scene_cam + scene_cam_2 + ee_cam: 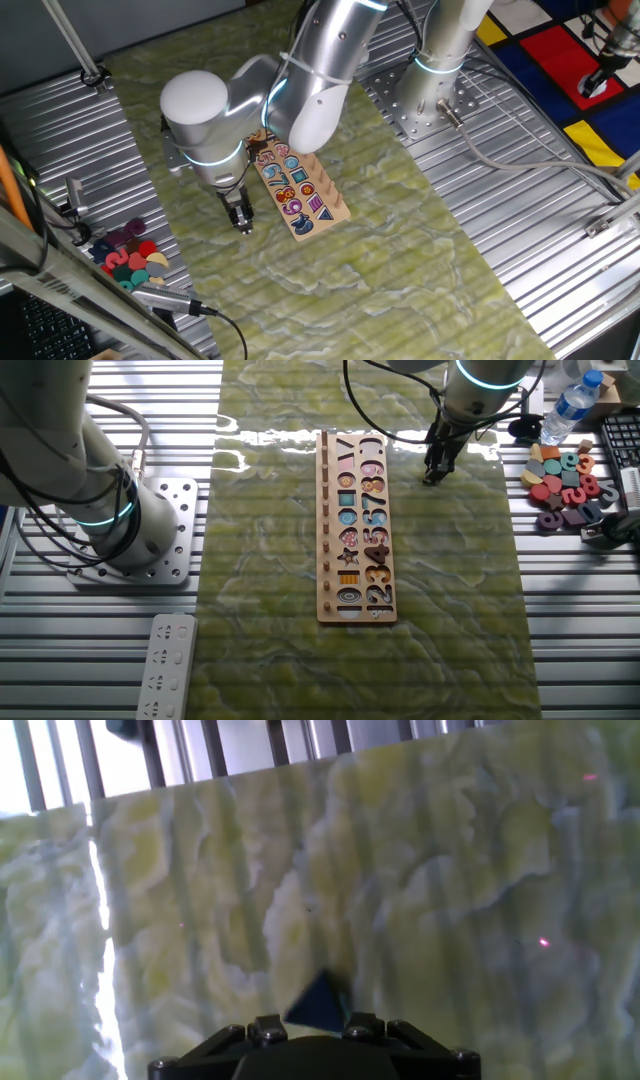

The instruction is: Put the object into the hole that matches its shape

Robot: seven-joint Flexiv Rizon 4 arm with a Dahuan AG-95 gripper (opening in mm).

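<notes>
end effector (pixel 318 1020) is just above the small flat dark navy-black triangular puzzle piece (pixel 316 1000), which pokes out between the fingertips in the hand view with one corner pointing up and away from the camera. in the two fixed views the fingers hang low over the green-and-yellow marbled mat (pixel 400 250) on the bench, just beside the long narrow light-wood puzzle board of colourful numbers and shapes (pixel 355 525), near one of its short ends but not over it (the piece itself is too small to pick out in those views).

how far along the pickup half of the job is i cannot tell: the piece is between the fingertips, as far as the hand view shows, but whether it is gripped and clear of the mat or not i cannot tell. what is left is whatever remains of the grasp and lift, then the whole placing half. the small triangle-shaped recess with a dark purple look (pixel 345 452) sits near the end of the board closest to the end effector, among the shape row, and nothing fills it yet. the piece has yet to be carried sideways over the board, turned so its corners line up with the recess, lowered in and let go. the heap of loose red, teal and pink pieces (pixel 128 257) lies well apart on the ribbed metal and plays no part.
</notes>
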